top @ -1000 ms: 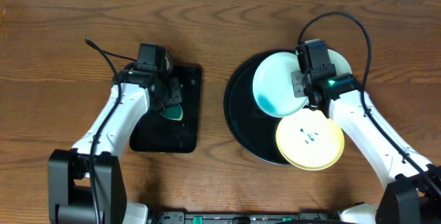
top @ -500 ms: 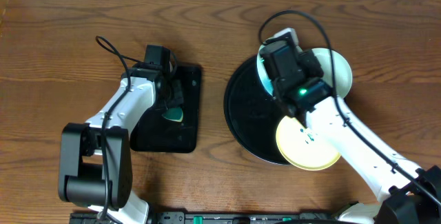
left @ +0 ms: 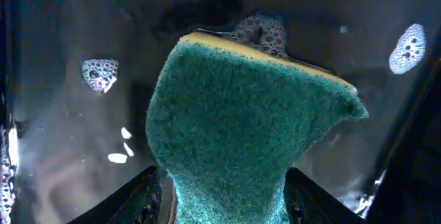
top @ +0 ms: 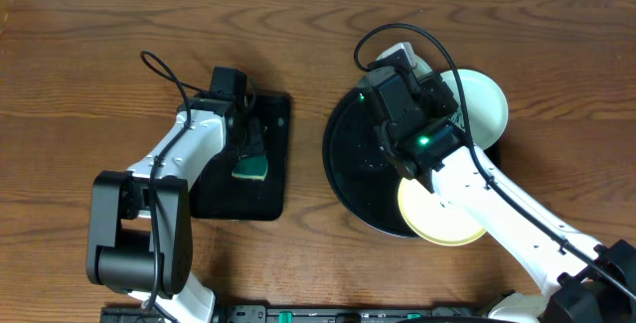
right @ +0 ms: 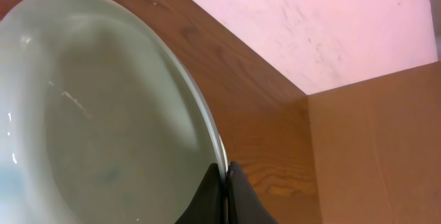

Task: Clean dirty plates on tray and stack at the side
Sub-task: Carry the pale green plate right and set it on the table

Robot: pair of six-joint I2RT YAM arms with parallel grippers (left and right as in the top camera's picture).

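And it's up! A second ago the pale blue plate [right: 103, 114] was already held up off the round black tray [top: 353, 164]. Now my right claw [right: 226, 191] has it pinched by the rim, jaws nearly closed on that thin edge, and it has been lifted and tipped steeply above the tray's far side.

On the other side, my left claw [left: 224, 207] has opened around the sponge [left: 234, 114]. The green pad is waisted between my fingers [left: 141, 200] and rests on the small rectangular tray [top: 270, 114], which has suds [left: 100, 72] dotted around it. The sponge also shows a little more from under my wrist than a moment ago.

I'd say the plate is in hand and the sponge loose between my fingers, with the scrub itself not yet begun.

What I can't see:
- From above, my own right arm covers nearly all of the lifted plate.
- The arm also covers part of the yellow plate [top: 442, 222], including its centre, and the near edge of the third plate [top: 487, 104].
- My wrist view shows one pale face of the held plate, but I can't tell whether any scribble is on it.
- All but the tips of my left fingers is cut off at the bottom of the frame.
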